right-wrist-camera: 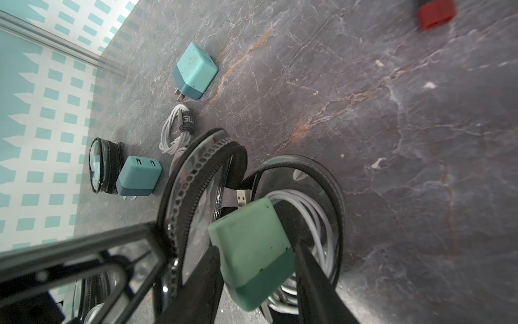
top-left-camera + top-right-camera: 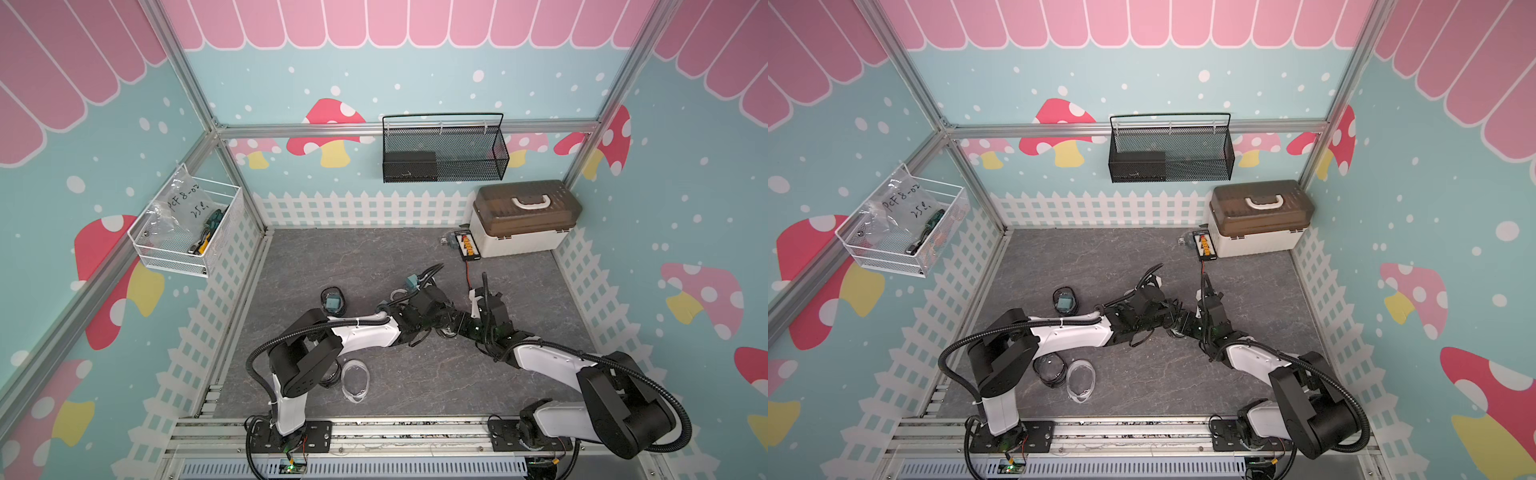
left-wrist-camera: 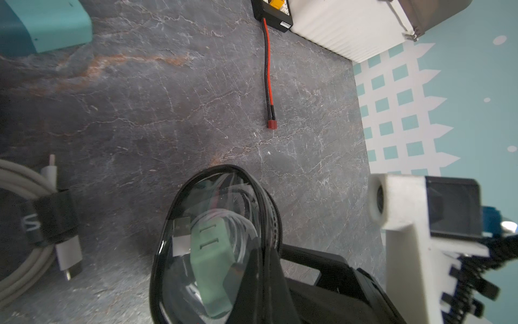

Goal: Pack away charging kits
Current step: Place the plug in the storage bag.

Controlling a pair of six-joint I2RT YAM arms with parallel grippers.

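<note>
Looks like you're mid-stuffing. Left gripper (image 3: 265, 252) is clamped on the black-rimmed pouch (image 3: 224, 169) around the middle of the bench (image 2: 332, 257). Right gripper (image 1: 258, 245) straddles the green charger (image 1: 246, 232) inside it; pinching or loose, I can't tell. Next: release, back straight out.

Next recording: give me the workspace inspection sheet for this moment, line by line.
Surface: grey stone-look tabletop, no spills seen.
Job's things: black-rimmed pouch holds a green charger and white cable. Lying loose: teal charger, coiled cable, second teal charger beside a second pouch, and clear pouch.
Clutter: connector board beside beige box.
Grippers: left gripper shut on the black-rimmed pouch; right gripper jaws flank the green charger, grip unclear.
Cables: red-black wire flat on the tabletop.
Surroundings: black mesh basket and white wire basket on the walls.
</note>
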